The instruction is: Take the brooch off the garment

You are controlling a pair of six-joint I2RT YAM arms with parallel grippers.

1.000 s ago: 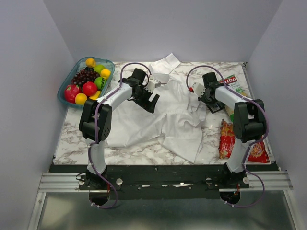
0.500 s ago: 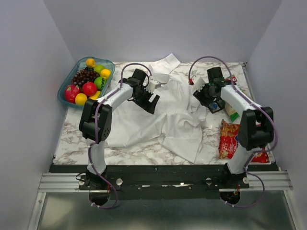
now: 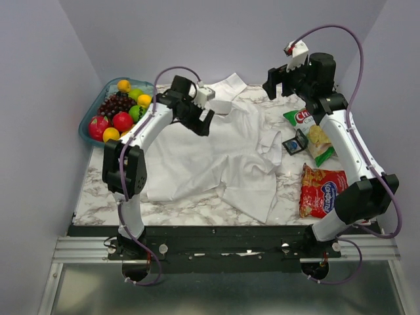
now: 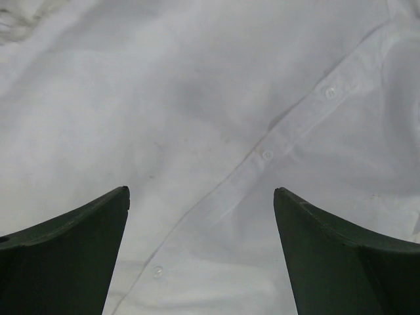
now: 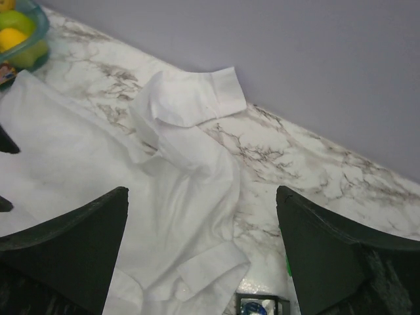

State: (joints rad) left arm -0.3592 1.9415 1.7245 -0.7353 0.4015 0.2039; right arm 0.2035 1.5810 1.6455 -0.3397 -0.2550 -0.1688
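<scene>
The garment [image 3: 216, 157], a wrinkled white shirt, lies spread over the marble table. My left gripper [image 3: 202, 123] hovers open over its upper left part. The left wrist view shows only the button placket of the garment [image 4: 197, 98] between the open left gripper [image 4: 200, 190]. My right gripper [image 3: 279, 88] is raised high at the back right, open and empty. The right gripper [image 5: 201, 190] looks down on the garment [image 5: 184, 197] and its collar. The brooch [image 3: 293, 145], a tiny dark-blue round pin, lies off the shirt inside a small black square frame. That brooch [image 5: 254, 308] also shows at the bottom edge of the right wrist view.
A teal tray [image 3: 87, 123] of fruit stands at the back left. A green chip bag [image 3: 308, 128] and a red snack bag [image 3: 321, 190] lie along the right side. Bare marble table [image 3: 111, 190] shows in front of the shirt.
My right arm has lifted up and back from the shirt's right edge while its jaws opened, uncovering the black frame with the blue pin. The left gripper moved slightly back.
</scene>
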